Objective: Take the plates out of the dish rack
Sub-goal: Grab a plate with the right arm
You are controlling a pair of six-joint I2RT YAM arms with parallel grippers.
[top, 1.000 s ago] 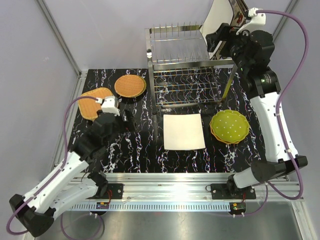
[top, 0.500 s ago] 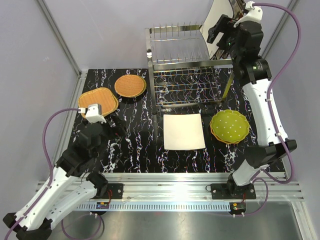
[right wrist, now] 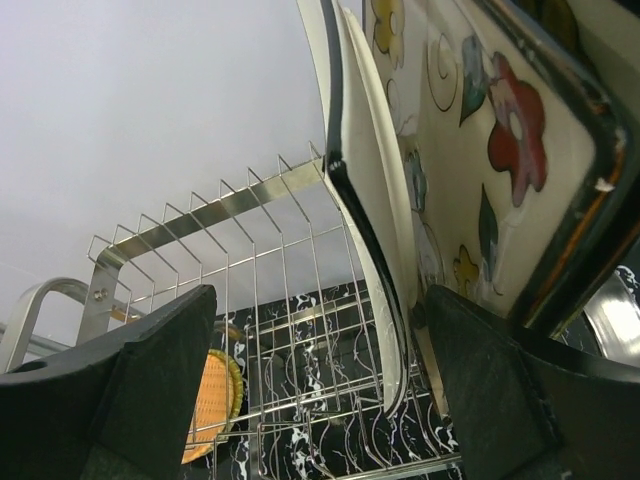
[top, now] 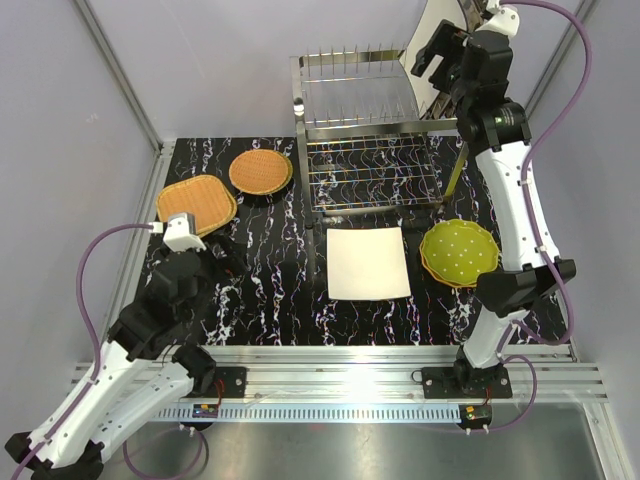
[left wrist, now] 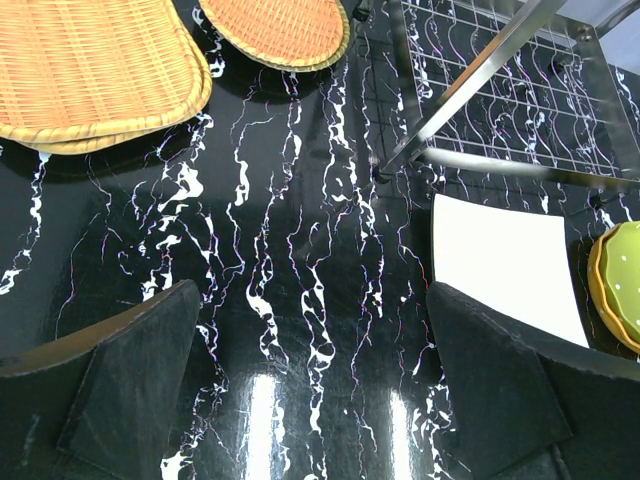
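Note:
The steel dish rack [top: 365, 110] stands at the back. A cream square plate [top: 432, 25] and a flower-patterned plate stand upright at its right end. My right gripper [top: 438, 62] is open at these plates. In the right wrist view the cream plate's dark-rimmed edge [right wrist: 365, 200] lies between the jaws, close to the right finger [right wrist: 500, 400], with the flower-patterned plate [right wrist: 490, 170] behind it. My left gripper [left wrist: 315, 385] is open and empty over bare table. On the table lie squarish woven plates [top: 197, 200], a round woven plate [top: 261, 172], a cream square plate [top: 368, 263] and a lime-green dotted plate [top: 459, 252].
The rack's lower grid shelf [top: 375, 175] and its tubular leg [left wrist: 470, 90] stand between the two sides of the black marbled table [top: 270, 290]. Grey walls enclose the cell. The rack's upright prongs [right wrist: 230, 260] left of the standing plates hold nothing.
My left arm has pulled back toward the near left, away from the woven plates. My right gripper has shifted a little but is still at the upright plates at the rack's right end.

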